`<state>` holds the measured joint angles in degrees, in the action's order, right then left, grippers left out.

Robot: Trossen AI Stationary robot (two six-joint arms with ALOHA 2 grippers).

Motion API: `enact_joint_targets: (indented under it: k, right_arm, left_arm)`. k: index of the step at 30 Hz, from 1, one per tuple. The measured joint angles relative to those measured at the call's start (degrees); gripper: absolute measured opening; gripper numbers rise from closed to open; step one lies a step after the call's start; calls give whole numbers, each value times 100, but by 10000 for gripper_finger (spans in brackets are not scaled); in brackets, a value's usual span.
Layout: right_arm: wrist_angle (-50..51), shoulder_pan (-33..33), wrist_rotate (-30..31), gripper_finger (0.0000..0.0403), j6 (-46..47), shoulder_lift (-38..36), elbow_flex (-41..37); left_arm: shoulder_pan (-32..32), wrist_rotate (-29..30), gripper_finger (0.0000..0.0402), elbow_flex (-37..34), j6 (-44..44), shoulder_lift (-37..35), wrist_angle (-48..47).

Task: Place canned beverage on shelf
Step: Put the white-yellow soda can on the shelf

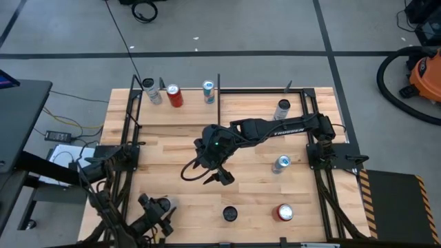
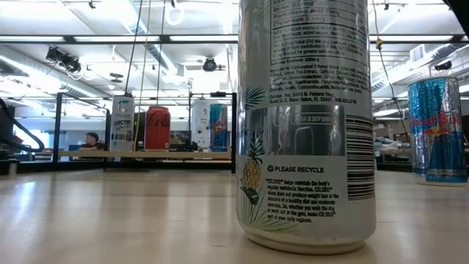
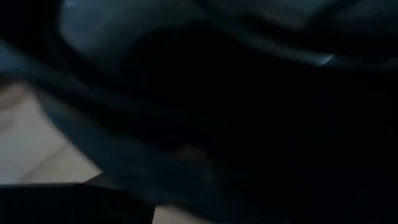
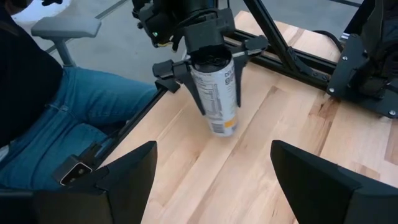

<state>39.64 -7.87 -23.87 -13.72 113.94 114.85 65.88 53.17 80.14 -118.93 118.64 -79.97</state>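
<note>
Foreground can [image 2: 304, 125]: stood upright on the worktop [image 1: 172, 158], right at the low camera.
Held can [image 4: 214, 93]: pinched near its top by the left gripper [image 4: 208, 59], upright, at the worktop's near-left edge.
Right gripper [image 4: 211, 180]: spread, empty, hung over mid-worktop.
Shelf [image 1: 241, 103]: at the far edge, well apart from the held can; several cans are stood along it already.
Advice: the can should be lifted clear and set down in a free gap.
</note>
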Motion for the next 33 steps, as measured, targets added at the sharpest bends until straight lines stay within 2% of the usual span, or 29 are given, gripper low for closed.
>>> enact_joint_targets:
  k: [7,13,18,26,33]
  right_arm:
    - [8,75,-30,323,-340,-211,0]
    - [52,128,-30,323,-881,-229,0]
    - [247,203,-43,323,-959,-229,2]
    - [715,150,-194,323,-1866,-229,2]
    - [423,82,-43,323,-2083,-151,7]
  left_arm:
    - [-182,97,259,0,-184,-158,-717]
    - [-535,111,259,0,273,-654,-729]
    - [-858,116,259,1,563,-1132,-802]
    - [-1528,150,259,4,1654,-1756,-816]
    - [-2072,368,259,4,2473,-2054,-634]
